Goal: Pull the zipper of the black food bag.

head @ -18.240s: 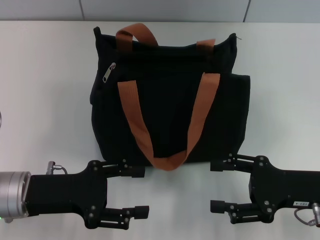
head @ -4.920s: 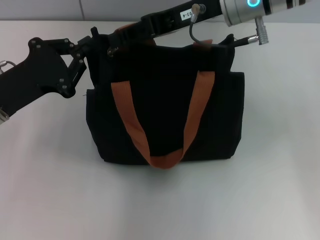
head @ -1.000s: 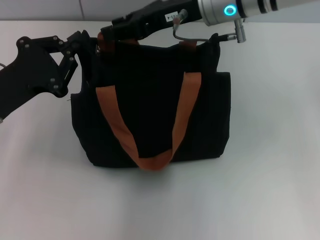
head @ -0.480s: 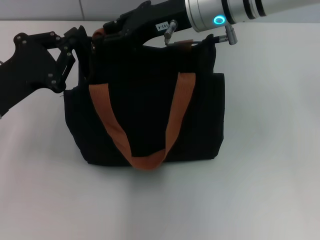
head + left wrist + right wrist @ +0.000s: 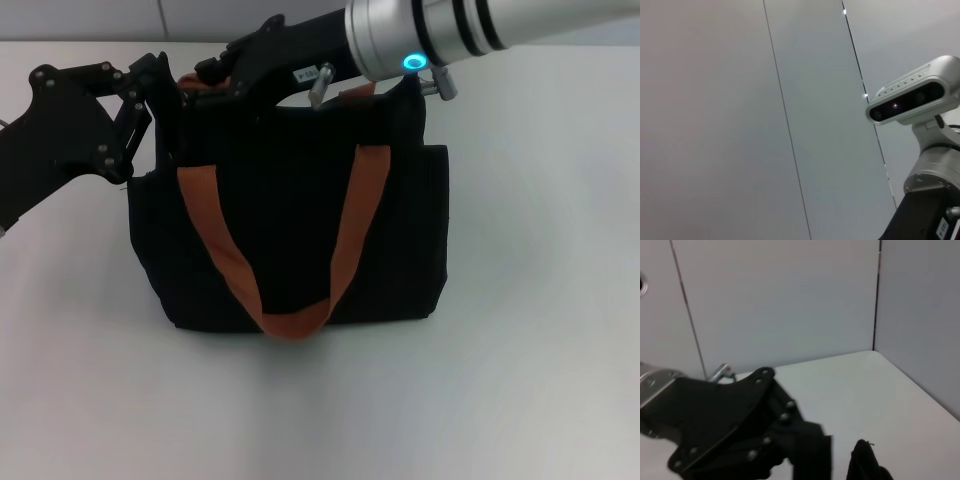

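In the head view, the black food bag (image 5: 290, 220) is lying on the white table (image 5: 540, 330), and its zipper track is running left to right along the upper edge. The right gripper (image 5: 205, 75) is reaching across to the left end of that edge, nearest to where the zipper should be, but the pull tab is hidden. The left gripper (image 5: 165, 85) is holding the upper left corner. The left gripper's fingers are closed on the bag, but whether the right gripper's are closed I cannot tell. The left wrist view is showing only the wall and the right arm with its wrist camera (image 5: 912, 100). The right wrist view is showing the left gripper (image 5: 810, 450) beside a bag corner (image 5: 865, 465).
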